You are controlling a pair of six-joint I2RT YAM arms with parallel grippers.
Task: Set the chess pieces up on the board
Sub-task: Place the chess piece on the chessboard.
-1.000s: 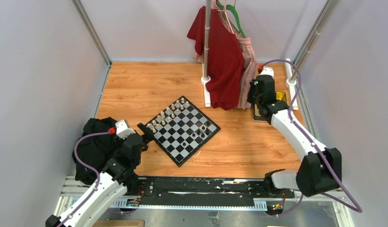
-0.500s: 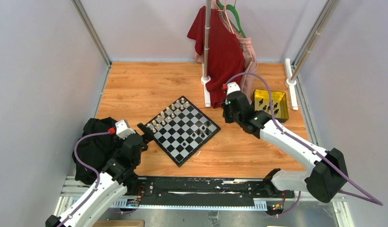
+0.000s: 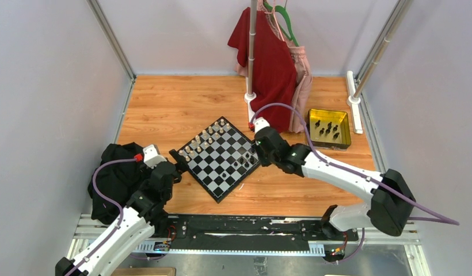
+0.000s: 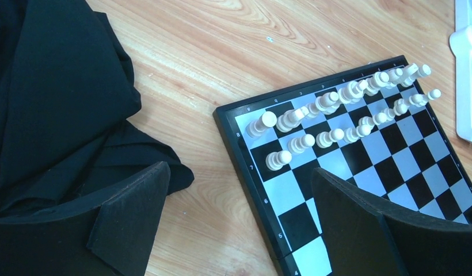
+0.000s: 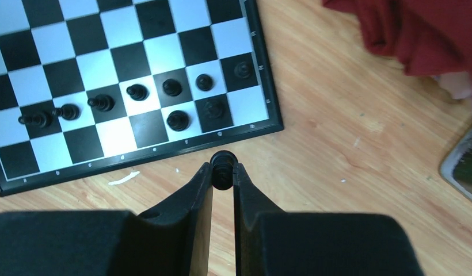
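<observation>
Our right gripper (image 5: 223,174) pinches a black piece (image 5: 223,161) (by the edge of the board (image 5: 164,152)); next we set it on its square.

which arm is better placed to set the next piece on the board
Right: the right hand is shut on a black piece beside the board; the left hand is open, empty, by the cream pieces.
</observation>
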